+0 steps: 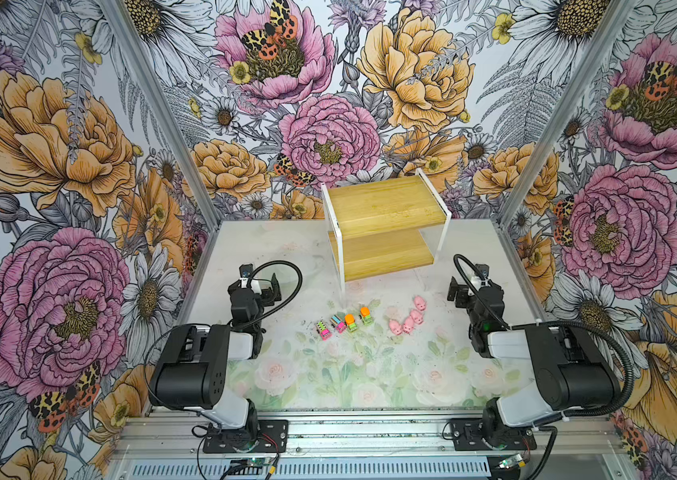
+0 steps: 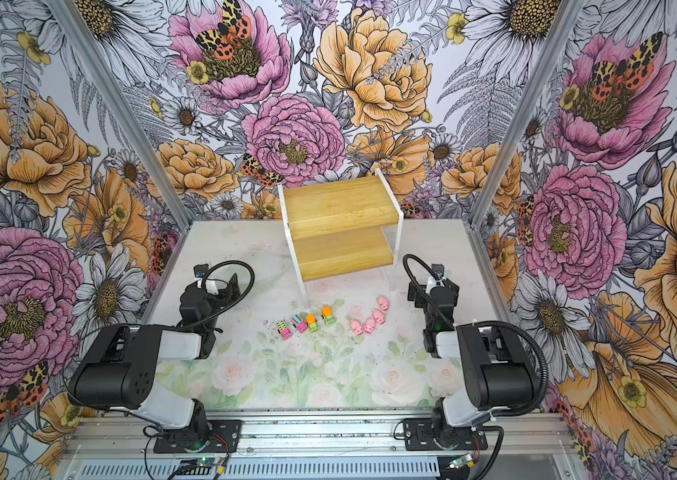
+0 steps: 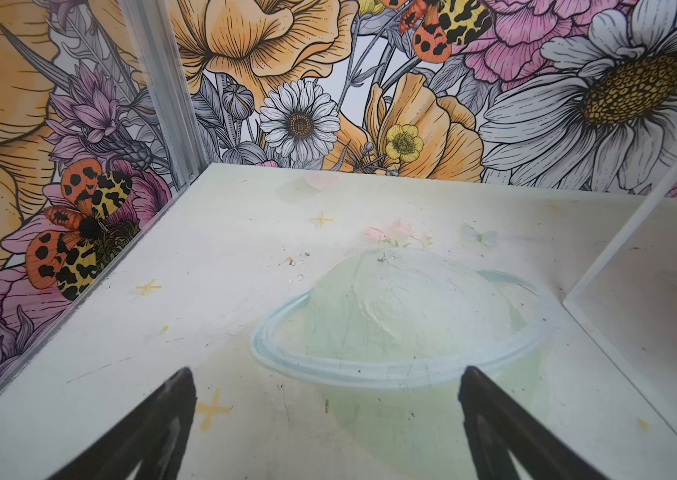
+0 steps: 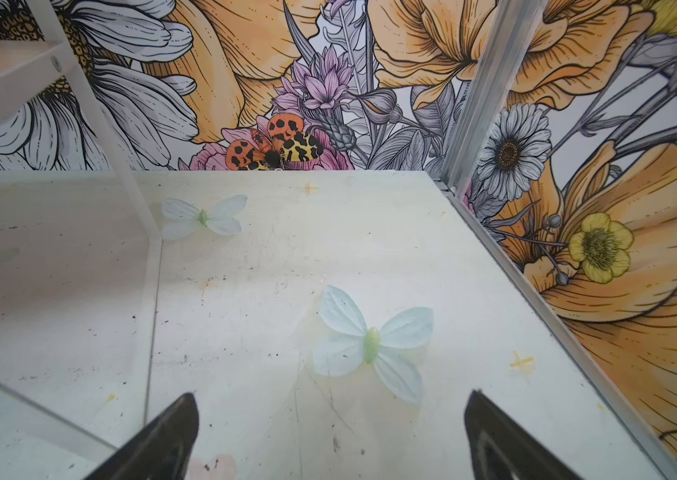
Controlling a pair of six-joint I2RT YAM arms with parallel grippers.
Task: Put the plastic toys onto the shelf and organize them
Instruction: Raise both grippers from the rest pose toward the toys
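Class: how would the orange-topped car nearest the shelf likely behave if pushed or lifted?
Being a car upright on the table, it may roll if pushed lengthwise. It looks like small moulded plastic: probably light and stiff. Another orange-topped car sits close beside it, so a sideways push could knock that.

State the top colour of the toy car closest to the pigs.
Orange, over a green-yellow body. The car shows best in a top view.

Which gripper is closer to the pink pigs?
Right. The right gripper is just to the right of the pink pigs; the left gripper is far left, past the toy cars.
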